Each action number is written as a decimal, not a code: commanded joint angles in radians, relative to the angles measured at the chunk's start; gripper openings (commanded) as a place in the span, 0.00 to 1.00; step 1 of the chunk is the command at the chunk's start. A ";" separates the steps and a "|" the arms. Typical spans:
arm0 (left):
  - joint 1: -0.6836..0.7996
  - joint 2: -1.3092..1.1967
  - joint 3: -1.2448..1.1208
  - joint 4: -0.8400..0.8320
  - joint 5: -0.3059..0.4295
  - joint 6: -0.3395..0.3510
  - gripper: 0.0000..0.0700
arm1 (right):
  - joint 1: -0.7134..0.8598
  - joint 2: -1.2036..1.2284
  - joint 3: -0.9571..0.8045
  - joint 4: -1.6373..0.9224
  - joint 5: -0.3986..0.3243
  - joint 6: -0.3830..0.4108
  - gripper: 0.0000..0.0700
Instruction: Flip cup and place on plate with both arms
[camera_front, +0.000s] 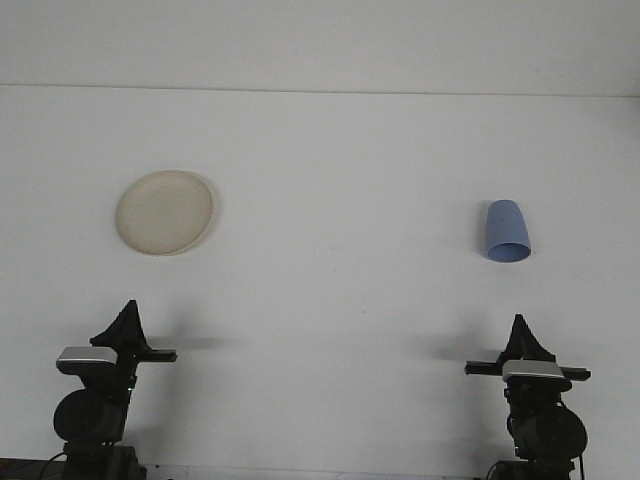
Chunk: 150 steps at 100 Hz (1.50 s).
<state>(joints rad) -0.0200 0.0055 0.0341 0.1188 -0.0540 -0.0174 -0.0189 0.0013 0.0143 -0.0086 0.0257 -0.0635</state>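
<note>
A round beige plate (164, 212) lies flat on the white table at the left. Far to the right, a light blue cup (506, 232) appears to lie on its side, with its wider mouth toward me and its narrow base pointing away. My left gripper (128, 312) sits low at the near left edge, well short of the plate, its fingers meeting in a point with nothing held. At the near right my right gripper (519, 326) looks the same, shut and empty, roughly in line with the cup but a good distance in front of it.
The white table (340, 300) runs back to a pale wall (320, 40), where its far edge shows as a faint line. Both grippers' wrists show near the bottom corners.
</note>
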 joint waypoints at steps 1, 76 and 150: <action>-0.001 -0.001 -0.020 0.011 -0.002 -0.002 0.02 | 0.001 0.000 -0.002 0.016 0.000 -0.006 0.00; -0.001 -0.001 -0.020 0.011 -0.002 -0.002 0.02 | 0.001 0.000 -0.002 0.027 -0.003 -0.004 0.00; -0.001 -0.001 -0.020 0.011 -0.002 -0.002 0.02 | 0.000 0.351 0.427 -0.074 0.024 0.081 0.68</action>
<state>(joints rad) -0.0200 0.0055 0.0341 0.1188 -0.0540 -0.0170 -0.0189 0.2996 0.4004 -0.0795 0.0425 0.1238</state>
